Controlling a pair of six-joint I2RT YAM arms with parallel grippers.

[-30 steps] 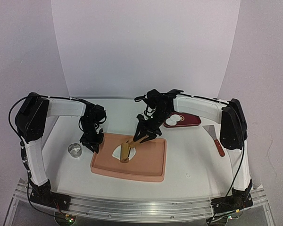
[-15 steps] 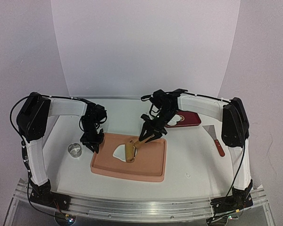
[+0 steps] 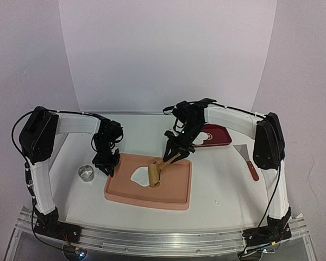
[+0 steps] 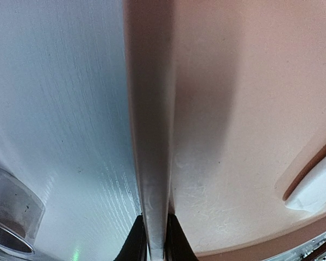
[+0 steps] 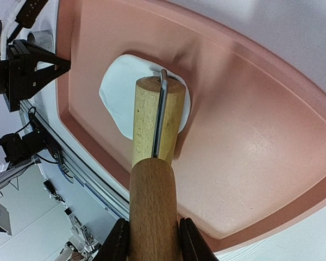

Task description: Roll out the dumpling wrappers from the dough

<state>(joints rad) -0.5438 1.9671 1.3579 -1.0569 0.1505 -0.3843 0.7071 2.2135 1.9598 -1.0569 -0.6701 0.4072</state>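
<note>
- Top view: the left arm rises from its base, bends at the far-left elbow and runs to the right. The left gripper [image 3: 107,163] points down onto the left rim of the tray [image 3: 176,197].
- The right arm bends at the far-right elbow, and its forearm runs to the left. The wrist turns down, and the right gripper [image 3: 173,156] holds the handle of the roller [image 3: 154,175], which slants down and to the left.
- The roller drum lies on the right edge of the dough [image 3: 137,174], a flat white sheet in the left half of the tray.
- The wrappers [image 3: 202,138] lie on a red plate [image 3: 223,137] behind the tray, partly hidden by the right wrist.
- A scraper [image 3: 248,159] lies on the table [image 3: 217,185] to the right, and a ring [image 3: 87,173] stands just left of the tray.
- Left wrist view: the two fingers [image 4: 135,247] are clamped on the tray rim, one on each side of it.
- The ring is at the lower left on the table. A corner of the dough shows at the right edge, inside the tray.
- Right wrist view: the fingers [image 5: 117,243] press on both sides of the wooden handle, so this gripper is clamped on the roller.
- The drum covers the near right part of the dough. The rest of the sheet shows to the left of the drum and beyond it.
- The left gripper shows at the top left, at the tray rim.
</note>
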